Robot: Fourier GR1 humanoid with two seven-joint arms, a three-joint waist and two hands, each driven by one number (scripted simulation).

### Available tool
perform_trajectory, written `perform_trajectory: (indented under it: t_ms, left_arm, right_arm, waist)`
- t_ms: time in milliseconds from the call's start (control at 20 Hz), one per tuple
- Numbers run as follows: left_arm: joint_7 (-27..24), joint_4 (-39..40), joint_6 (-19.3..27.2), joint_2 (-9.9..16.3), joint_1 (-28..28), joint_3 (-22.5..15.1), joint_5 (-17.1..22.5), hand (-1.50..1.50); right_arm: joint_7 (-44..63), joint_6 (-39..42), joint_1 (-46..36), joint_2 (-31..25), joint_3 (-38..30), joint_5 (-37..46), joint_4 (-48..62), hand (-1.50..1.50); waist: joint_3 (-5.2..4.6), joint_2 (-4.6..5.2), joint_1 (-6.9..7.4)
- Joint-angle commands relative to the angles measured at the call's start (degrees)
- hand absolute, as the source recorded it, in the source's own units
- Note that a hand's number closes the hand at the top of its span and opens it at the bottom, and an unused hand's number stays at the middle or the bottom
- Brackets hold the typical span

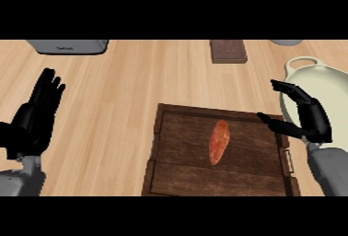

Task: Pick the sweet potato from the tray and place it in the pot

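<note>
Head view looked steeply down on a light wooden counter [136, 83]. The sweet potato [219, 141] lay lengthwise near the middle of a dark wooden tray [176, 161], untouched, to the left of the right hand [306, 115] and a little below its fingertips. That right hand hung over the tray's right edge with its thumb and fingers spread apart and only slightly bent, grasping nothing; its thumb tip reached in over the tray's upper right corner. Just behind and to the right of the same hand sat the cream pot [323, 83], partly hidden by the hand and its grey forearm. The left hand [34, 120] rested at the left edge, well apart from the tray, fingers straight and pointing up, also empty. Beyond both hands, along the far side, stood a grey appliance [68, 46] on the left and a dark brown block [227, 50] nearer the right.
</note>
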Motion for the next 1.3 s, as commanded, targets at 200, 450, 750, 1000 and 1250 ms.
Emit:
perform_trajectory:
  t_ms: [200,450,750,1000,1250]
  left_arm:
    - [3.0,3.3,-0.2,-1.7,-4.2,2.4,-0.5,0.0]
    - [1.1,3.1,-1.3,-1.7,-2.7,1.2,-1.5,0.0]
    - [3.2,1.8,-0.2,-2.7,-2.6,1.0,-1.5,0.0]
    - [3.2,1.4,-0.5,-2.3,-3.1,2.2,-1.9,0.0]
    - [4.0,4.1,-2.4,-2.0,-5.5,4.6,-2.0,0.0]
  right_arm:
    - [-1.0,3.8,2.6,-1.6,2.0,3.4,-9.7,-1.5]
    - [11.8,13.9,-1.7,-9.3,6.6,5.6,-10.7,-1.5]
    - [28.5,20.6,-4.8,-12.2,16.9,12.6,-18.8,-1.5]
    - [39.6,26.0,-7.2,-9.4,21.1,13.9,-22.5,-1.5]
    - [50.5,30.8,-6.7,-6.1,18.7,12.2,-29.7,-1.5]
  waist:
    - [-0.14,-0.58,-1.1]
    - [-0.23,-0.56,-0.73]
    - [-0.29,-0.76,-0.66]
    - [-0.16,-0.59,-0.36]
    - [-0.13,-0.54,-0.81]
